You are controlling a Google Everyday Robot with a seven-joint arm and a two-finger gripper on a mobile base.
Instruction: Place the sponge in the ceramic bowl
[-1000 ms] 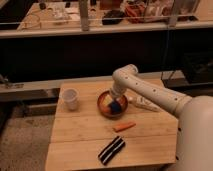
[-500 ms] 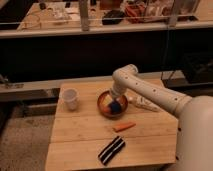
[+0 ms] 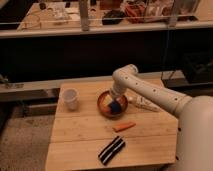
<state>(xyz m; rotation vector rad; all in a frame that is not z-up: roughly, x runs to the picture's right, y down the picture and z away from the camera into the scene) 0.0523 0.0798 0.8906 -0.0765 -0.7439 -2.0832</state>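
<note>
Sitting in ceramic bowl [image 3: 100,105], sponge [image 3: 115,107] lies beneath jaws.

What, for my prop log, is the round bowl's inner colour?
Orange-brown, camera view; the gripper hangs over the round ceramic bowl.

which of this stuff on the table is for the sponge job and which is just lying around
Job: small blue rectangular sponge, inside the bowl; round brown ceramic bowl; gripper, down in the bowl by the sponge.
Lying about: white cup; orange carrot-like stick; black flat item with white stripes.
</note>
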